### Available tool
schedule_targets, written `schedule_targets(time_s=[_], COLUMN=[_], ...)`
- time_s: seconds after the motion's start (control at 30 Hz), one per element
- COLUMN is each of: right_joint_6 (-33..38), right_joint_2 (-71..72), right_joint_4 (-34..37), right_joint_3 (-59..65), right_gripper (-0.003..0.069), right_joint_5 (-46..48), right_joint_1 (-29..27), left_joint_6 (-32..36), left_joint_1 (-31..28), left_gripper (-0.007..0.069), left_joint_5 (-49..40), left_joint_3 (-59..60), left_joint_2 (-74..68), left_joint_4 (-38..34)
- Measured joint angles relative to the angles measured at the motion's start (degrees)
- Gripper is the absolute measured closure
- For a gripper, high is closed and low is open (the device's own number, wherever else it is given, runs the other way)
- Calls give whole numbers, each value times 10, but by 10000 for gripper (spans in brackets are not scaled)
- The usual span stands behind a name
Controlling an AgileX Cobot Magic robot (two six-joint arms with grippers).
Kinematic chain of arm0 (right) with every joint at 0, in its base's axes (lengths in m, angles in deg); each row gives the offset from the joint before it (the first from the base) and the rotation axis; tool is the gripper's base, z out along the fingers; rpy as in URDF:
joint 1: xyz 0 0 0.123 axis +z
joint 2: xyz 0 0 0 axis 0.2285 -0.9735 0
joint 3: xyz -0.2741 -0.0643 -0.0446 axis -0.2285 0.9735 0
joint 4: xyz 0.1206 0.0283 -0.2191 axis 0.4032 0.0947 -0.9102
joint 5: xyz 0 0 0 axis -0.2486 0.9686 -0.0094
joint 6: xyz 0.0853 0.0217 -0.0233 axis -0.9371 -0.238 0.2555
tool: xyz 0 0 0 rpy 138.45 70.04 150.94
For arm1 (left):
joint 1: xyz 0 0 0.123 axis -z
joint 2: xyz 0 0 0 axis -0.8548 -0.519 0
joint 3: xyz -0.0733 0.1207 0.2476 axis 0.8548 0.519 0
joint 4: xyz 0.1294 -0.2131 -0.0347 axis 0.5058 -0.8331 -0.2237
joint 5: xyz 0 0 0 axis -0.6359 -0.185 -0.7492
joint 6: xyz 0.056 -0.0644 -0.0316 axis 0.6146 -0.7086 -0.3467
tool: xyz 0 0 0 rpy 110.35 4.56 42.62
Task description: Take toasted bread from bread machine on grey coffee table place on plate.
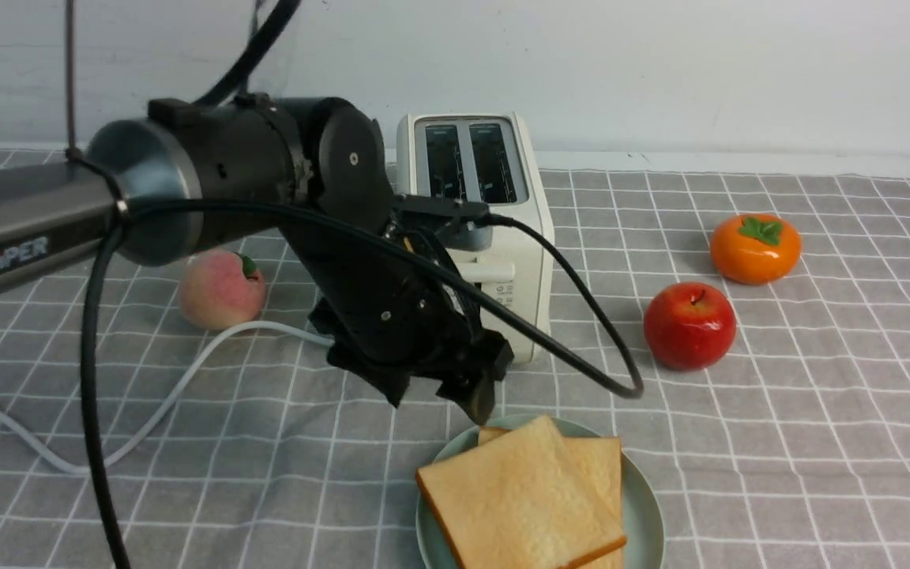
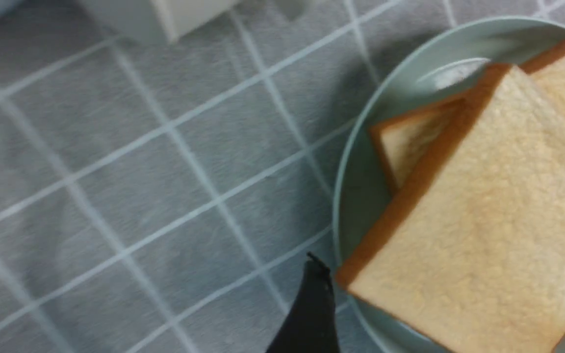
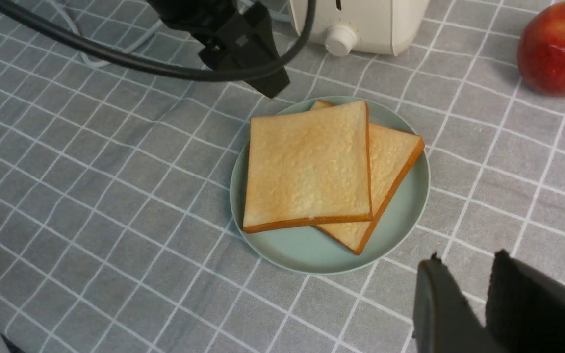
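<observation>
Left gripper (image 1: pixel 435 399) empty, jaws spread wide, over the far rim of the plate (image 1: pixel 648 514).
Both toasted bread (image 1: pixel 514 498) slices lie overlapped on the plate, close beneath its fingertips.

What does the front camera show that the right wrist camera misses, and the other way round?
Only the front view shows the peach, the orange fruit and the two empty slots on top of the bread machine. Only the right wrist view shows the round knob and the whole plate, not cut off. Both show two slices of toasted bread overlapping on the plate, the red apple, the open left gripper and the grey coffee table.
</observation>
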Motion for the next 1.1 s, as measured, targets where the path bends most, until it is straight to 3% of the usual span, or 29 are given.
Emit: schedule_targets(time_s=[0.17, 0.27, 0.4, 0.57, 0.83, 1.1], right_joint_6=[-10, -37, -72, -87, -93, -95], right_joint_2=[0, 0, 0, 0, 0, 0], right_joint_4=[-33, -60, -114, -154, -186, -119], right_joint_3=[0, 0, 0, 3, 39, 128], right_gripper=[495, 492, 523, 672, 678, 678], right_joint_5=[-3, -4, -4, 9, -6, -71], right_joint_1=[0, 0, 0, 0, 0, 0], left_joint_6=[-109, -144, -167, -198, -264, -325], left_joint_1=[0, 0, 0, 0, 0, 0], left_gripper=[52, 146, 351, 636, 638, 638], left_joint_5=[-2, -15, -43, -106, -155, -151], left_joint_3=[0, 0, 0, 0, 47, 237], left_joint_2=[69, 114, 168, 252, 418, 625], left_joint_4=[94, 115, 119, 123, 131, 119])
